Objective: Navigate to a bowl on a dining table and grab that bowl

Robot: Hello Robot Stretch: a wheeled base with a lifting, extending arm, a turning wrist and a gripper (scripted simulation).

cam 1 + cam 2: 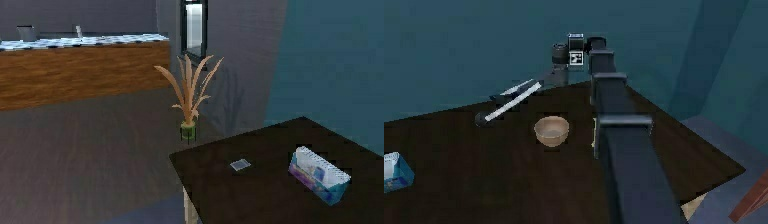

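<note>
A tan bowl [552, 130] stands upright on the dark dining table [474, 175], near its middle in the arm side view. My arm reaches out over the table just right of the bowl. The gripper [554, 58] shows as a dark body at the arm's far end, beyond the bowl near the table's far edge. I cannot tell whether it holds anything. A long grey and white thing [509, 101] slants across the table from below the gripper toward the left. One corner of the same table [260, 160] fills the forward view's lower right.
A pale blue box [320, 175] and a small grey flat thing [240, 165] lie on the table; the box [394, 172] shows again at the arm side view's left edge. A potted dry plant [190, 95] stands beyond the table corner. A wooden counter [80, 65] runs along the far left.
</note>
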